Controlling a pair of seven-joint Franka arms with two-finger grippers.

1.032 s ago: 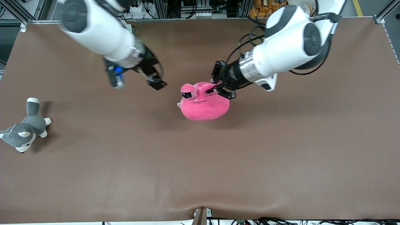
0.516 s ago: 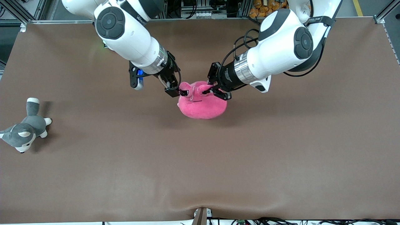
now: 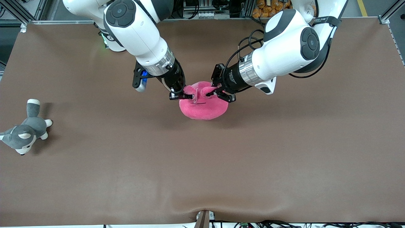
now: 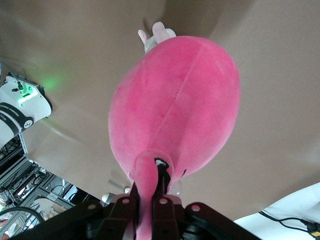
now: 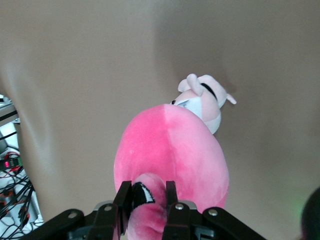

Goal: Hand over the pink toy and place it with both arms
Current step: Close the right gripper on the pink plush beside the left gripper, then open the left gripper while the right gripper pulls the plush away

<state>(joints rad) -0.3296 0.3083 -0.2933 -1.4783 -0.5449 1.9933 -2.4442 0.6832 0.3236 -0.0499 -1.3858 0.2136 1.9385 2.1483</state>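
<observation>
Pink toy (image 3: 204, 107) suspended over table (image 3: 221, 164) centre. Left gripper (image 3: 212, 92) clamped on one stalk; right gripper (image 3: 183, 95) closing on the other stalk.

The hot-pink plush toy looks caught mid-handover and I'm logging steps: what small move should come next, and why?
Probably the right gripper should finish closing. The round hot-pink plush toy hangs over the brown table, the left gripper clamping one stalk and the right gripper still closing around the other, so the receiver doesn't have it yet.
</observation>
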